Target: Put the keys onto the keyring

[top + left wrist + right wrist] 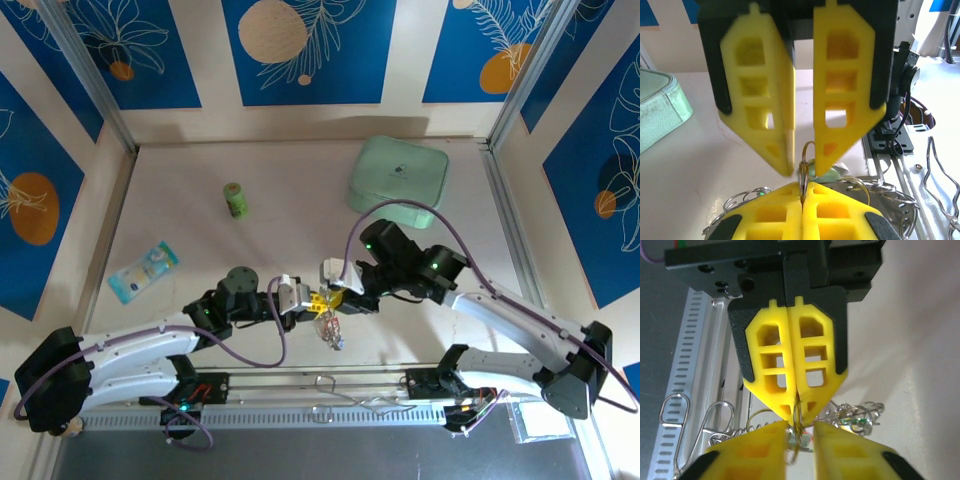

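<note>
1. The left end effector (802,194) is clamped tight on a thin wire loop (802,175), pinching its lower part so that the loop stands edge-on above the fingertips. Its smooth wire suggests a key's own small ring rather than the keyring, but I cannot tell for sure
2. The right end effector (801,432) stands partly open, with one yellow finger on each side of that loop and neither pad visibly pressing it
3. The step in hand looks like a re-grip or hand-over at the loop. The left pinch should be firm and motionless while the right closes squarely on the free upper arc, clear of the left fingertips
4. Closing should be slow and centred, because the wire is thin and likely springy. Caught off-centre, it could twist or flick out sideways and drop the whole bunch
5. The keys (331,333) hang as a bunch just below the point where the two end effectors meet, near the front edge of the surface (280,235). Whether they rest on it I cannot tell
6. The keyring (892,196), beaded and silvery, curves beneath and beside the left fingers, close to the loop but between neither pair of fingers
</note>
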Robot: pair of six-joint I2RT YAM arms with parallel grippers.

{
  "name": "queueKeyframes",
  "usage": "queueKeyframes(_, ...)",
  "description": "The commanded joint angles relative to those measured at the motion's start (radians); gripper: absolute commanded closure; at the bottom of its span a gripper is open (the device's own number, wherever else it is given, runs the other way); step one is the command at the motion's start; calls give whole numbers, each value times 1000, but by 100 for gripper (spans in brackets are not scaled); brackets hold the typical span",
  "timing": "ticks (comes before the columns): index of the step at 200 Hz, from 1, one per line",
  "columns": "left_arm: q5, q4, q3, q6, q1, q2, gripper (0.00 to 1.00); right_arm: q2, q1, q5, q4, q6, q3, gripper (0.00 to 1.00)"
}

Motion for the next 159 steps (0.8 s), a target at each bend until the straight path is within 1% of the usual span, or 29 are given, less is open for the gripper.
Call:
queueKeyframes(1, 9, 36, 25, 4, -4, -16, 100, -53, -26, -85, 45, 76, -35, 75)
queueKeyframes(68, 3, 40, 33, 6, -9, -2, 100, -26, -28, -106, 14, 121, -37, 74)
queueKeyframes(82, -6, 37, 31, 7, -9, -5, 100, -34, -29, -72, 23, 129, -33, 74)
queueKeyframes(102, -27, 34, 31, -2, -9, -7, 100, -91, -28, 2, 78, 106, -63, 68)
queueKeyframes(113, -39, 26, 35, -17, -9, -4, 100, -136, -24, 57, 127, 64, -94, 67)
queueKeyframes(127, -50, 29, 37, -49, -9, 5, 100, -193, 8, 171, 202, -24, -146, 65)
queueKeyframes(147, -40, 31, 44, -87, -8, 26, 100, -257, 60, 287, 308, -272, -246, 66)
queueKeyframes(159, -33, 42, 45, -105, -9, 39, 100, -276, 78, 314, 359, -352, -281, 68)
